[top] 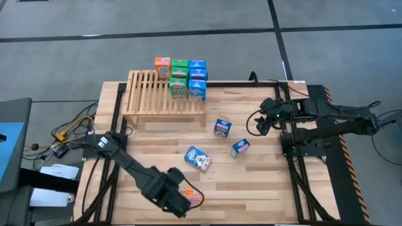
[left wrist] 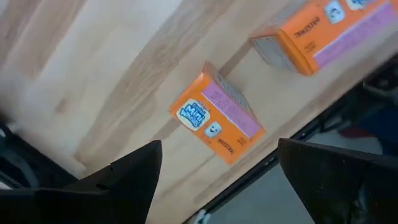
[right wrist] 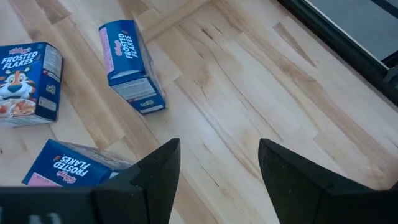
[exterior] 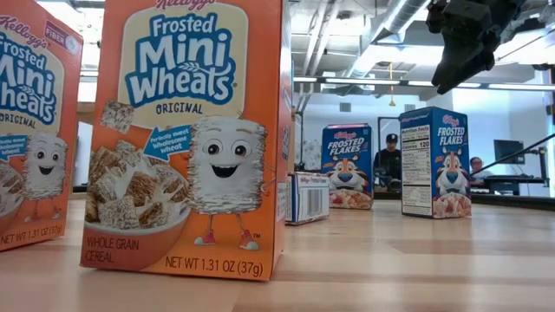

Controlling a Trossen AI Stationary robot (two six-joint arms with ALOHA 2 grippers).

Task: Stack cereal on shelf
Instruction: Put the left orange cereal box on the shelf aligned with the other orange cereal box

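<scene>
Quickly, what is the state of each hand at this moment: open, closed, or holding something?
Left hand: open, holding nothing, above an orange cereal box near the table's front edge.
Right hand: open, holding nothing, over bare table.

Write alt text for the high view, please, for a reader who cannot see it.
Three blue cereal boxes lie scattered on the plank table in front of a slatted rack holding stacked boxes. The left gripper hovers over an orange box; the right gripper waits at the right edge.
</scene>
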